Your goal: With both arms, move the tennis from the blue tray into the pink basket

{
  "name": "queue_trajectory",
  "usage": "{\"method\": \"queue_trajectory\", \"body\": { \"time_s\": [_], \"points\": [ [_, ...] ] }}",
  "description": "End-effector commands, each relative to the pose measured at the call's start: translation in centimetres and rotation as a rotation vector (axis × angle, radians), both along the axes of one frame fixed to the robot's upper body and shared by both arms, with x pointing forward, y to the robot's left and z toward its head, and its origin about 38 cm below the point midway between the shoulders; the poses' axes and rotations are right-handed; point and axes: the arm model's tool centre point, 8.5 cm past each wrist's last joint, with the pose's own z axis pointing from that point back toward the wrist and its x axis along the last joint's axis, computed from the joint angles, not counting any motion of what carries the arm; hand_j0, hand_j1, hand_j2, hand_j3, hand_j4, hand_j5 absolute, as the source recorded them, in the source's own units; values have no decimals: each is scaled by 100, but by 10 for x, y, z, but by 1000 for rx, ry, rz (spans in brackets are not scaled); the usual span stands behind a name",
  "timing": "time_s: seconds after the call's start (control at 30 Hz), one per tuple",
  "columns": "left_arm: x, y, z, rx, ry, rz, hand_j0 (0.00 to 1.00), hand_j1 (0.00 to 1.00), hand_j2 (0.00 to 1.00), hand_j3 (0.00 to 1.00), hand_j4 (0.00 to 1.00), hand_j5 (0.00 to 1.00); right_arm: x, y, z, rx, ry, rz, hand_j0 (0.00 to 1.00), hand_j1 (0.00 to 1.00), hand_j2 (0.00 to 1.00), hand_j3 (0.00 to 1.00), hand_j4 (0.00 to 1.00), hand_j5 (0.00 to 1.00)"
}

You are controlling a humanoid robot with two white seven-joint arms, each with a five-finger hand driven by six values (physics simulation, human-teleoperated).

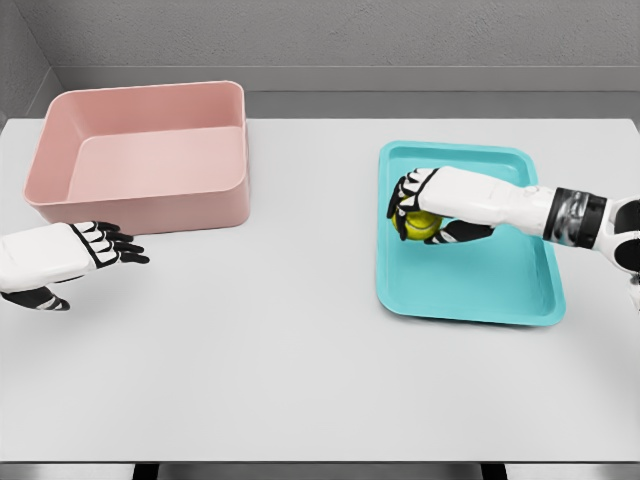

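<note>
Right hand (425, 205) gripping one tennis ball (420, 225) over one tray (500, 290)

a broad white table (300, 380) fills nearly the whole view, its matte top evenly lit with only soft, faint shadows. its far edge runs straight across the upper part of the scene, and its near edge shows as a thin pale lip along the bottom. behind it stands a grey wall (350, 30) with a mottled, concrete-like finish, meeting a darker grey band (420, 103) at its base. a second grey wall (18, 70) closes the room at the upper left, forming a corner. beneath the near edge, dark table supports (146, 471) show against a grey floor.
</note>
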Motion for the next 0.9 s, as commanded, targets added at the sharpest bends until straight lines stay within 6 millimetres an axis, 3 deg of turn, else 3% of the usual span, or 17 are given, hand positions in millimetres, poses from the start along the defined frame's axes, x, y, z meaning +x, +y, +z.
{"method": "queue_trajectory", "body": {
  "time_s": [0.0,0.2,0.33,0.6,0.7,0.87],
  "points": [
    [0,0,0,-5,1,2,100,100,100,100,100,100,-5,21,7,39,-23,46,34,34,34,34,34,34],
    [0,0,1,-4,1,3,100,100,100,100,100,100,-15,60,8,84,-33,135,34,34,34,34,34,34],
    [0,0,1,-4,1,3,100,100,100,100,100,100,-21,88,-1,102,-11,193,34,34,34,34,34,34],
    [0,0,1,-4,1,3,100,100,100,100,100,100,-15,153,-26,119,40,251,34,34,34,34,34,34],
    [0,1,0,-3,3,4,100,100,100,100,100,100,-7,167,-36,121,67,237,34,34,34,34,34,34],
    [0,0,0,-4,2,3,100,100,100,100,100,100,4,165,-51,106,113,200,34,34,34,34,34,34]
  ]
}}
